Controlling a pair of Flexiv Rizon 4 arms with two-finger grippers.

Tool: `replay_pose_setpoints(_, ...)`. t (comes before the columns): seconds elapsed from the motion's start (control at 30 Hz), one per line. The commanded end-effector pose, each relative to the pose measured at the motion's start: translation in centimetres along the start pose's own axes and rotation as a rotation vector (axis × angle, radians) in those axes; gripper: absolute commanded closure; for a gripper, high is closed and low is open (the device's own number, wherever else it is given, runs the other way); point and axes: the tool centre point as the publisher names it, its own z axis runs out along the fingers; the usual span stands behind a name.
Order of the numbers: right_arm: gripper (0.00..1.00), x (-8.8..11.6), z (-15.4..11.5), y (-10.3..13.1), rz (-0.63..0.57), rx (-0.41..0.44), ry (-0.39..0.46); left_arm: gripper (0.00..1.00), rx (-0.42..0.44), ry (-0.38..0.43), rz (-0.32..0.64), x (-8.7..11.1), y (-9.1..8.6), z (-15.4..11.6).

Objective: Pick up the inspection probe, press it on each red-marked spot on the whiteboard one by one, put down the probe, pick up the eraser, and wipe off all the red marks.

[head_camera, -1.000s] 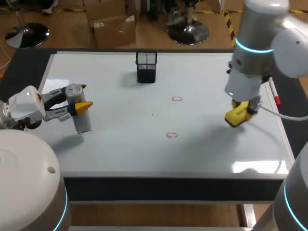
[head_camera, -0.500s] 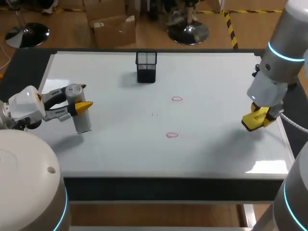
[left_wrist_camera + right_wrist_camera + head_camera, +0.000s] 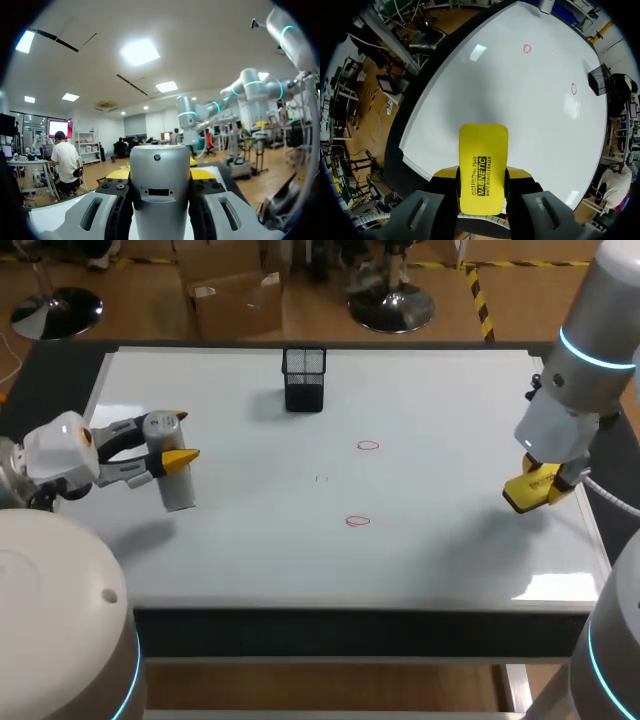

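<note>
The probe (image 3: 174, 485), axis 11-to-5 o'clock, is clenched in the left gripper (image 3: 171, 438); the eraser (image 3: 520, 494) is grasped by the right gripper (image 3: 541, 478).

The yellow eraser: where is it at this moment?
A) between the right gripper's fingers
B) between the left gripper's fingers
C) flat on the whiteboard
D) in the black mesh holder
A: in the right wrist view the eraser is gripped from both sides by the right gripper, held above the whiteboard.
</note>
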Motion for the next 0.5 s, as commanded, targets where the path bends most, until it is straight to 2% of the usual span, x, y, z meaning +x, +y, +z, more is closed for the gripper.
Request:
replay_pose_setpoints(0.03,1.00,0.0,0.0,0.0,-0.001,0.002,0.001,1.00,0.014,0.065,-0.003,-1.5,-0.4,2.0)
replay_pose_setpoints(0.5,1.00,0.0,0.0,0.0,-0.001,0.002,0.001,1.00,0.045,0.251,-0.006,-3.3,-1.8,10.6)
